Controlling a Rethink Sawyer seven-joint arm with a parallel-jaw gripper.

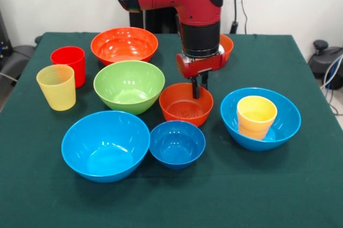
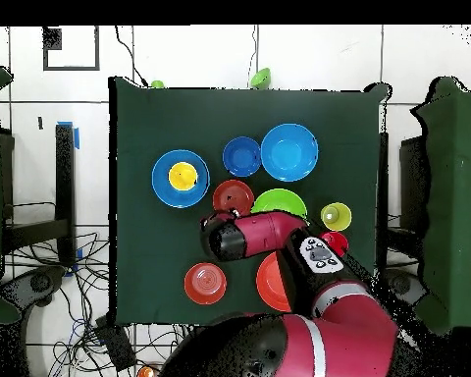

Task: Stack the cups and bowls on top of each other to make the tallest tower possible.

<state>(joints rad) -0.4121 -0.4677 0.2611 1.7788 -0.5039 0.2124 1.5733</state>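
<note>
Small orange bowl (image 1: 185, 103) rim straddled by pincer (image 1: 196, 90), green bowl (image 1: 129, 85) just beside

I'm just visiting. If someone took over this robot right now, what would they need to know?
Gripper: low at the far rim of a small orange bowl; grip unclear.
Done: only the yellow-orange cup sits in the right light-blue bowl.
Left: all else stands apart: red cup, yellow cup, big orange bowl, green bowl, second light-blue bowl, dark blue bowl, another orange bowl behind the arm.
</note>
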